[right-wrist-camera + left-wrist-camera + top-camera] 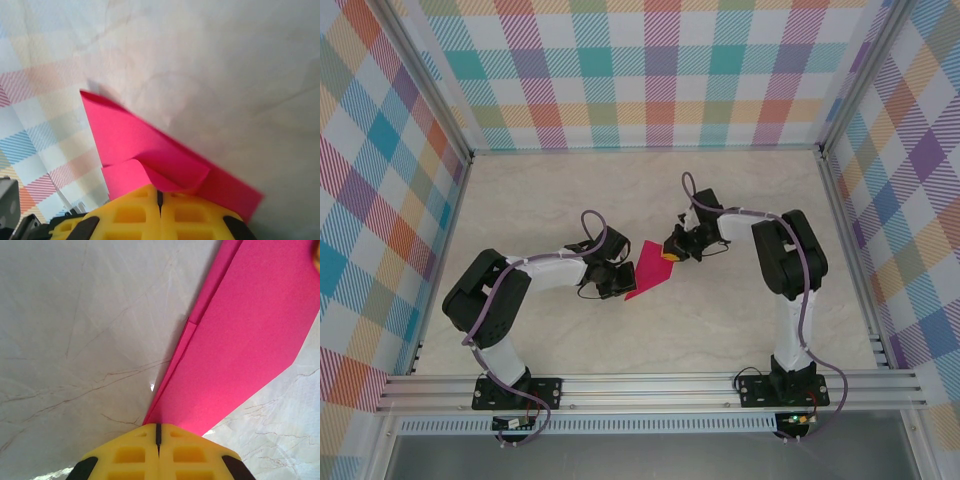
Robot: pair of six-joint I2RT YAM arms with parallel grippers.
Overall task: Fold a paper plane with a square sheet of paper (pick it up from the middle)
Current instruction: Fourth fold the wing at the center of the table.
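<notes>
Top external view: the thin magenta-pink paper sheet [646,274] sits mid-desk between the two arms, on the pale marble-look desk [570,190].
Progress: it's clearly folded several times already. It isn't square any more, just a narrow pointed wedge. I'd guess well past halfway.
Left to do: probably flattening the last flap and setting the wings, but that's only my read.
Paper, left wrist view: the sheet [240,340] fans out from a sharp point toward the upper right. Stacked layers step along its left edge, and the creases there look crisp.
Paper, right wrist view: the sheet [145,140] has one small flap curling up loosely near the fingertips, not pressed flat yet.
Left claw [621,281]: the yellow fingers [135,452] are closed right together, with the tips at the paper's pointed end. The paper shows face-on below them, so it looks more like pressing than pinching, though I can't say for sure.
Right claw [670,257]: its yellow fingers [190,217] are closed together too, with the tips at the curled flap on the far-right end. Whether they're pressing or pinching is just as unclear.
Flat or lifted: honestly can't tell.
</notes>
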